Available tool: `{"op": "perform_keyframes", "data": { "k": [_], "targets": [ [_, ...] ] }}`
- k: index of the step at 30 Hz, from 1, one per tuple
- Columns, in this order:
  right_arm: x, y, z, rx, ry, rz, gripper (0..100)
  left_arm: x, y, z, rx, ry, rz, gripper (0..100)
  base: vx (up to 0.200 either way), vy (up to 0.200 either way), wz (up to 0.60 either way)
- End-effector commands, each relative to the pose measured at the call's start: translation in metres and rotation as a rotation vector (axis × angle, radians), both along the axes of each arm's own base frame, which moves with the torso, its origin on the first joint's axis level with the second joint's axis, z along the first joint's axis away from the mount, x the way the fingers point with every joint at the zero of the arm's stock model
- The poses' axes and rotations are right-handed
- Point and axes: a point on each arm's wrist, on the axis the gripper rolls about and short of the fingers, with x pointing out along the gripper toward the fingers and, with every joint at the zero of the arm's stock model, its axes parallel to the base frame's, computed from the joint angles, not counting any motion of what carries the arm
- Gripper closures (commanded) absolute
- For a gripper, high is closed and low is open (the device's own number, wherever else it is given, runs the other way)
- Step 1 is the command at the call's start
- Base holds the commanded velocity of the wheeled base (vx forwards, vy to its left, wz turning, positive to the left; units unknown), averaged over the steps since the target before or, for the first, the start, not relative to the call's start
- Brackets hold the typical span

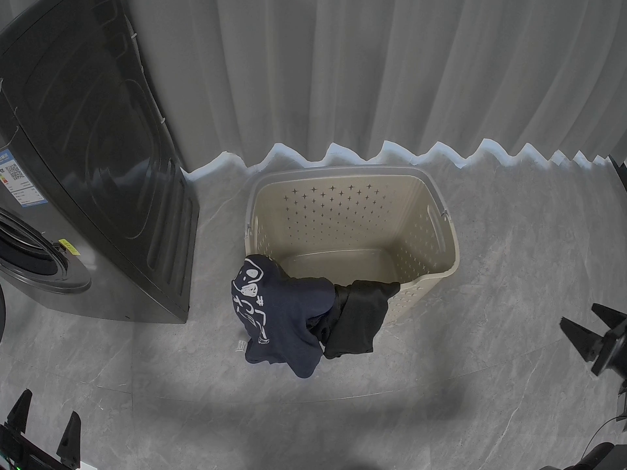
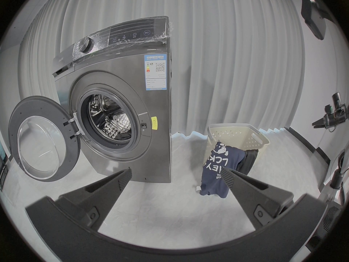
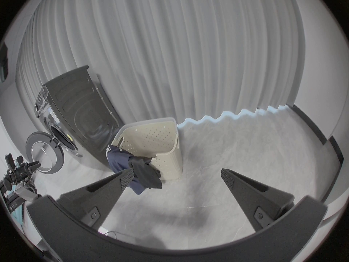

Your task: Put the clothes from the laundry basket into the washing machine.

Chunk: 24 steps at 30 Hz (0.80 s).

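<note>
A beige laundry basket (image 1: 431, 194) (image 2: 236, 131) (image 3: 160, 131) stands on the floor before the curtain. A navy printed garment (image 1: 277, 314) (image 2: 221, 164) (image 3: 118, 161) and a black garment (image 1: 356, 318) (image 3: 145, 173) hang over its near rim. The dark washing machine (image 1: 98, 164) (image 2: 120, 102) (image 3: 80, 110) stands to the left, its round door (image 2: 40, 139) swung wide and the drum (image 2: 109, 119) showing. My left gripper (image 1: 44, 422) (image 2: 174, 173) is open at the lower left, far from the basket. At the right edge my right gripper (image 1: 597, 328) (image 3: 174, 173) is open and holds nothing.
A long white curtain (image 1: 392, 66) closes off the back. Grey tiled floor (image 1: 392, 399) lies open between me and the basket. A dark skirting runs along the wall at the right (image 3: 312, 128).
</note>
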Motion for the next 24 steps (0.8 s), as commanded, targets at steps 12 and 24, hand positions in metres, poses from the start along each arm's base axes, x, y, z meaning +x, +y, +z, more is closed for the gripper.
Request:
{"op": "perform_keyframes", "data": {
  "k": [12, 24],
  "targets": [
    [0.118, 0.093, -0.094, -0.021, 0.409, 0.211, 0, 0.0, 0.0, -0.005, 0.004, 0.0, 0.0, 0, 0.0, 0.0, 0.0],
    [0.132, 0.129, -0.111, 0.017, 0.372, 0.259, 0, 0.0, 0.0, -0.005, 0.002, 0.0, 0.0, 0, 0.0, 0.0, 0.0]
  ]
}}
